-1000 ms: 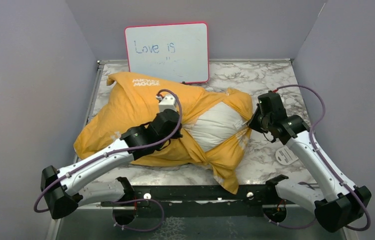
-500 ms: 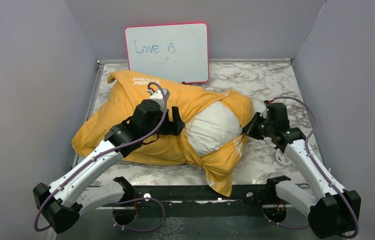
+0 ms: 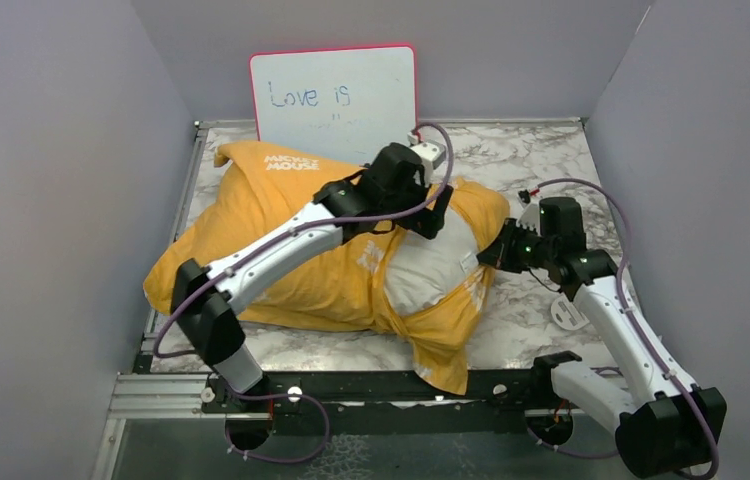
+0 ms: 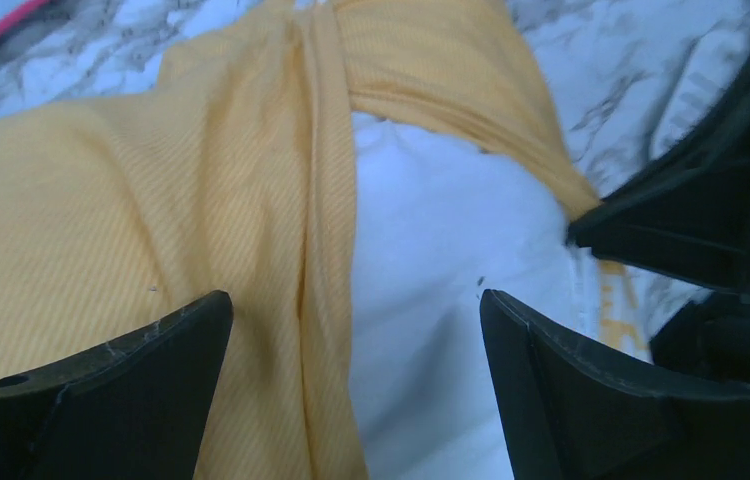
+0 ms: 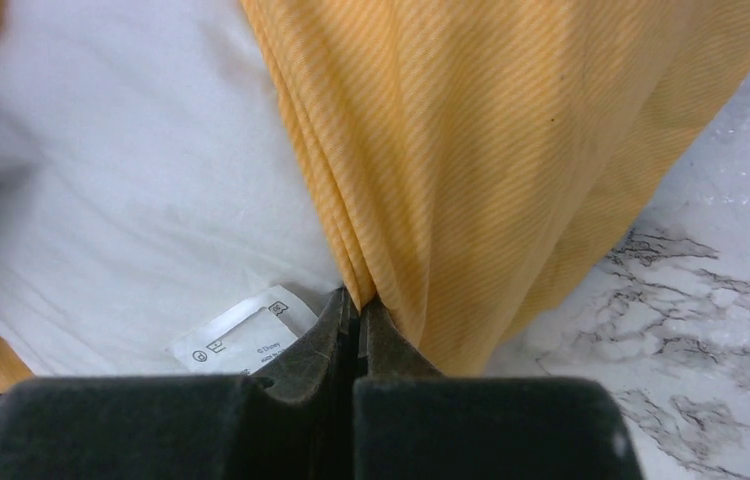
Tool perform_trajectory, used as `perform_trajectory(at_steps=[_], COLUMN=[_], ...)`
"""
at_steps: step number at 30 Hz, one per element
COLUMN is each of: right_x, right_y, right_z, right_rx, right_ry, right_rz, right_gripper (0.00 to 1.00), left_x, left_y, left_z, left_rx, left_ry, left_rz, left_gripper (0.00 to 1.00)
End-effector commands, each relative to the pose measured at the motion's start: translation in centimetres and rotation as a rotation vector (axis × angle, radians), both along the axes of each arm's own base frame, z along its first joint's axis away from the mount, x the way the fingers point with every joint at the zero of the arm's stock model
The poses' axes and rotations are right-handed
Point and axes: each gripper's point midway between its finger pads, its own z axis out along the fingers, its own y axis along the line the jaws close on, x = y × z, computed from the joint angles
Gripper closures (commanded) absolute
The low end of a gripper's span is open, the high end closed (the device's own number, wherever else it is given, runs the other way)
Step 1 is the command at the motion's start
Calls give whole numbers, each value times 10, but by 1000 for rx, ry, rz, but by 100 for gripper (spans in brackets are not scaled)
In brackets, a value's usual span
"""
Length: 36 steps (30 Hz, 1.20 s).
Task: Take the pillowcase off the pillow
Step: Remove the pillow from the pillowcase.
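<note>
Yellow-orange pillowcase [image 3: 281,225], white lettering; plain white pillow [image 3: 426,268]; grey-veined marble table [image 3: 521,160].

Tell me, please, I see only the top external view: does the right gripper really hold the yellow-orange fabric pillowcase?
Observer: Yes. The right wrist view shows the right gripper shut on a bunched fold of the yellow-orange fabric pillowcase.
Operator: Does it pinch also what is inside?
Observer: It seems not. The small white tag of the plump white pillow lies beside the fingertips, not between them.
Operator: And the other arm?
Observer: The left gripper is open. In the left wrist view its fingers hover apart over the pillowcase edge and bare pillow, gripping nothing.
</note>
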Motion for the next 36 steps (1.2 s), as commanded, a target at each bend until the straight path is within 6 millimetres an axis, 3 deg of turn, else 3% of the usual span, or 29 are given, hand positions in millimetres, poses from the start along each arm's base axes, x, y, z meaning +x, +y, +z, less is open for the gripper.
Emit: perform_trajectory(at_steps=[1,3,6,9,16,21,23,25,27,30,33,36], right_x=[5,11,20,28,41,41,43,56,75,93,104,111], right_y=[-25,-35,-30,-9,32,38,39,20,-18,-87,-121,-138], right_z=[15,21,37,50,67,52,39,27,21,30,28,0], right_rx=[-123,-168,-154,-74,83,25,-33,-165,-310,-510,-445,-375], right_ry=[-31,-44,-80,-95,-93,-79,-50,-43,-67,-107,-68,24], right_rz=[-78,-124,-106,-18,183,226,226,101,-118,-436,-558,-600], right_gripper=[96,90,71,61,39,29,32,52,67,91,97,98], left_x=[2,-6,-19,-34,-60,-63,-63,-56,-45,-31,-23,-22], left_y=[20,20,23,22,20,20,18,26,50,101,148,184], left_z=[-80,-98,-116,-128,-147,-149,-146,-143,-139,-119,-105,-95], left_rx=[315,353,413,424,393,322,293,297,328,329,273,255], left_ry=[98,121,126,152,183,182,174,149,91,36,40,29], left_rz=[39,38,34,6,6,44,46,111,237,419,509,578], left_gripper=[15,39,77,100,100,100,100,100,100,100,100,100])
